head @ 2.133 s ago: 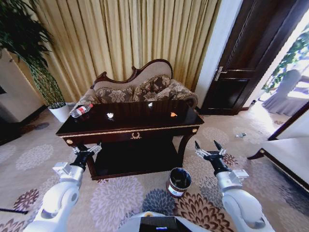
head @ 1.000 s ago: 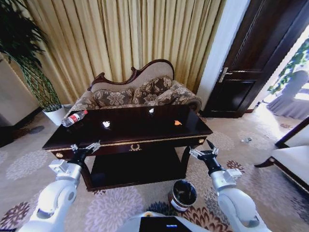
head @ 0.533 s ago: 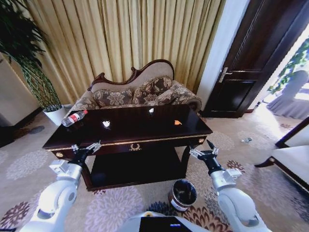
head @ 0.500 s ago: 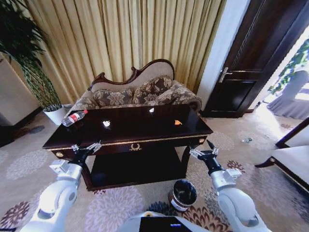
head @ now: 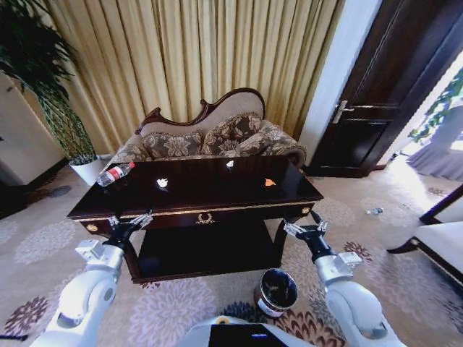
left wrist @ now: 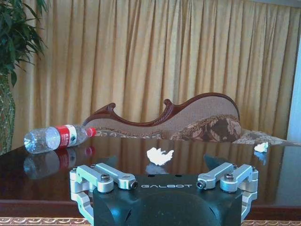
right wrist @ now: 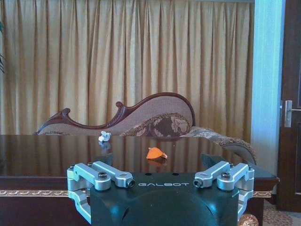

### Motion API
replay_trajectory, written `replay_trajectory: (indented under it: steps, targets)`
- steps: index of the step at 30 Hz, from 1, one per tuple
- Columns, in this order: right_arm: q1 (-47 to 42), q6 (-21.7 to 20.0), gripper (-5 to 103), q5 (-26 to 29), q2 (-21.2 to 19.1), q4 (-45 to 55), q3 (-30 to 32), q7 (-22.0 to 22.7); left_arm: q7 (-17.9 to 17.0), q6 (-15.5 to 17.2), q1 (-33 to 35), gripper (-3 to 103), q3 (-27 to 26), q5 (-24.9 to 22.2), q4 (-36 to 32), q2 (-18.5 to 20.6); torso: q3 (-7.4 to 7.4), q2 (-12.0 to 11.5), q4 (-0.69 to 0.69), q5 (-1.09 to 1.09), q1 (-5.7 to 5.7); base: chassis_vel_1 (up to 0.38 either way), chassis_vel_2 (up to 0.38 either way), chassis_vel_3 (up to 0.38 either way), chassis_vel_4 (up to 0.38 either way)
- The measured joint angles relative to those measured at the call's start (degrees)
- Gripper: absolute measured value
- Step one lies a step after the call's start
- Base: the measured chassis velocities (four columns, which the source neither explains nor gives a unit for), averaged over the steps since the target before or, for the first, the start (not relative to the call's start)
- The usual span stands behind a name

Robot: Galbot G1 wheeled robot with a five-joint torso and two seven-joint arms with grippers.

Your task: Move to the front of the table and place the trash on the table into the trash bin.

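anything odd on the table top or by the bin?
The bottle lies on its side at the table's far left corner. Two white scraps and an orange piece lie scattered. The trash bin stands upright.

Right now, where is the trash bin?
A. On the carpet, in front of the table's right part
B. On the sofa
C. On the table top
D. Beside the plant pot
A: the trash bin stands on the carpet, before the table, near the right gripper.

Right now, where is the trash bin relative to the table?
In the head view, the trash bin stands on the carpet in front of the table, below its right front corner and just inside the right gripper.
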Motion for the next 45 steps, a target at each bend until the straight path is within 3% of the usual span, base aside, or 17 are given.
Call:
replay_trajectory:
  steps: [45]
  targets:
    - [-0.09,1.24,100,0.50,0.29,-0.84,0.52,-2.75,-0.24,-1.87,-0.52,100,1.00,1.14,0.97,-0.46,-0.32,-0.62,0.00,0.00,-0.30,0.000,0.000,0.000,0.000]
